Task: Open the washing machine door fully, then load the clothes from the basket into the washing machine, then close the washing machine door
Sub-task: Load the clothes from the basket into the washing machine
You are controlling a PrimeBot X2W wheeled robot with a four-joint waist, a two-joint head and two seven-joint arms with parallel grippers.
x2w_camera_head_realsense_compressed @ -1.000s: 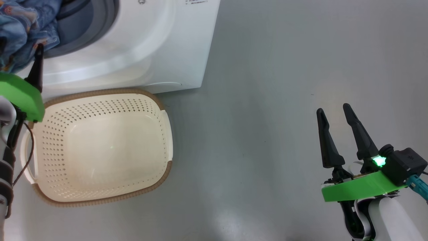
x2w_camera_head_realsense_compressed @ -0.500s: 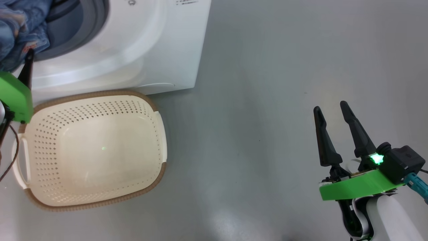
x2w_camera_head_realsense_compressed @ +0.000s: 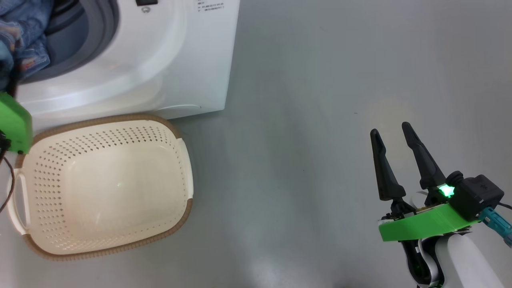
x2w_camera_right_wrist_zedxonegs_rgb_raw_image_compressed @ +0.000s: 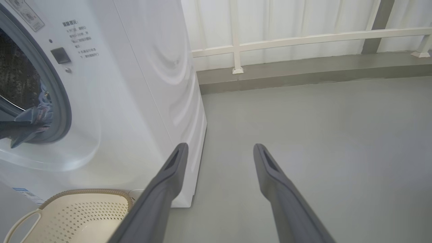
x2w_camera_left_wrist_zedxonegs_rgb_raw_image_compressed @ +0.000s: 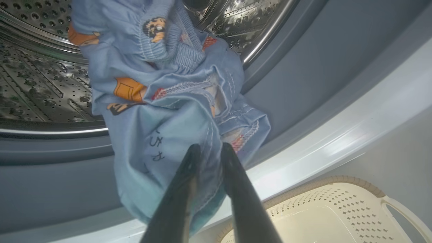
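The white washing machine [x2w_camera_head_realsense_compressed: 160,60] stands at the upper left with its mouth uncovered; its door is out of view. Light blue clothes [x2w_camera_left_wrist_zedxonegs_rgb_raw_image_compressed: 162,101] with orange prints hang out of the steel drum [x2w_camera_left_wrist_zedxonegs_rgb_raw_image_compressed: 40,84] over the grey seal [x2w_camera_left_wrist_zedxonegs_rgb_raw_image_compressed: 320,67]. My left gripper [x2w_camera_left_wrist_zedxonegs_rgb_raw_image_compressed: 211,150] is at the mouth, its fingers close together and pinching this fabric. Its green mount [x2w_camera_head_realsense_compressed: 14,124] shows at the left edge. The cream basket [x2w_camera_head_realsense_compressed: 176,132] sits on the floor before the machine with nothing in it. My right gripper [x2w_camera_head_realsense_compressed: 390,129] hovers open over bare floor, far right.
Grey floor [x2w_camera_head_realsense_compressed: 300,120] stretches to the right of the machine and basket. In the right wrist view a white railing [x2w_camera_right_wrist_zedxonegs_rgb_raw_image_compressed: 303,37] and a low kerb [x2w_camera_right_wrist_zedxonegs_rgb_raw_image_compressed: 303,74] run along the far wall behind the machine.
The whole head view has slid left and down, so the camera moved. The left gripper's dark finger, seen earlier beside the clothes, is now blurred at the left edge. The right gripper stays open.
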